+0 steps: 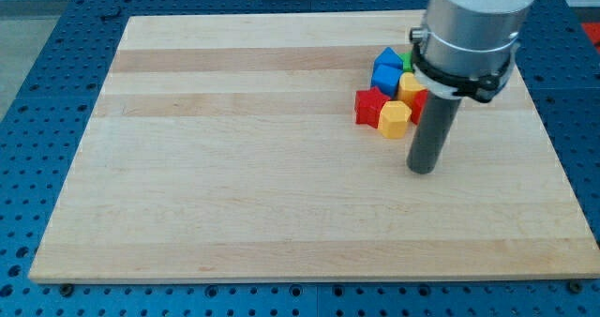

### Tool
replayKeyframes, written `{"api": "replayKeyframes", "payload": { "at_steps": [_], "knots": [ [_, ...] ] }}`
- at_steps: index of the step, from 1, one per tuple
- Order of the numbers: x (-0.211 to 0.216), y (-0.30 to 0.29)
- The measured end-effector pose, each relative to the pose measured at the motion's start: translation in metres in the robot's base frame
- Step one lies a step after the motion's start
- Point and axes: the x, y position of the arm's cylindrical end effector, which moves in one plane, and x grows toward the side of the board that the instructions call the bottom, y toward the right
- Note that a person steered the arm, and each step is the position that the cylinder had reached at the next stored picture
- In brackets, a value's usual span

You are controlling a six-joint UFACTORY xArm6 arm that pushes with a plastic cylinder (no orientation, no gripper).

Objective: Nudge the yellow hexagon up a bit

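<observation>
The tip (424, 170) is seen on the worktop (234, 186), just below and right of the yellow hexagon (394, 119), which is touching a red block (369, 105).

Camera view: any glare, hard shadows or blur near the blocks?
Camera view: even, soft light; no glare on the wooden board; only a faint shadow at my tip, below-right of the yellow hexagon; the block cluster looks sharp, though the arm hides its right side.
</observation>
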Motion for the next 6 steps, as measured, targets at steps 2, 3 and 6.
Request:
{"api": "replayKeyframes", "payload": {
  "at_steps": [2,3,6],
  "knots": [
    [-0.011,-0.026],
    [-0.031,-0.028],
    [-0.063,-0.028]
  ]
}}
